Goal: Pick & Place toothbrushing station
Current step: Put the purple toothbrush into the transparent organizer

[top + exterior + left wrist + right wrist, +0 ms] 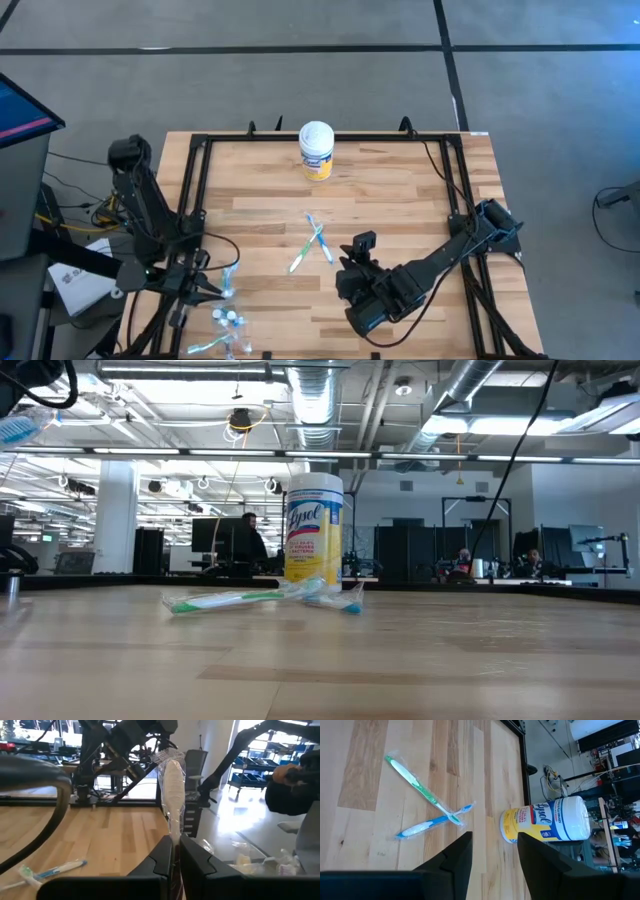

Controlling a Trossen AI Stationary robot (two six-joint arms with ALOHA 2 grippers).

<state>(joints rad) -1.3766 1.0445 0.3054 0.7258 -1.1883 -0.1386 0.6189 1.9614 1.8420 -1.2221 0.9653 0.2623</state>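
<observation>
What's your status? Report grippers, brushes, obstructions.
Left gripper shut on wrapped brush, at table's left edge. Right gripper open, empty, facing crossed green brush and blue brush. Wipes can behind, clear.

A wooden table bears a wipes canister, crossed green toothbrush and blue toothbrush

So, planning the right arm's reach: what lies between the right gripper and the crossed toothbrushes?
Only bare wood. In the high view, the open right gripper sits just right of the crossed green and blue toothbrushes; the right wrist view shows the brushes and the wipes can ahead.
</observation>
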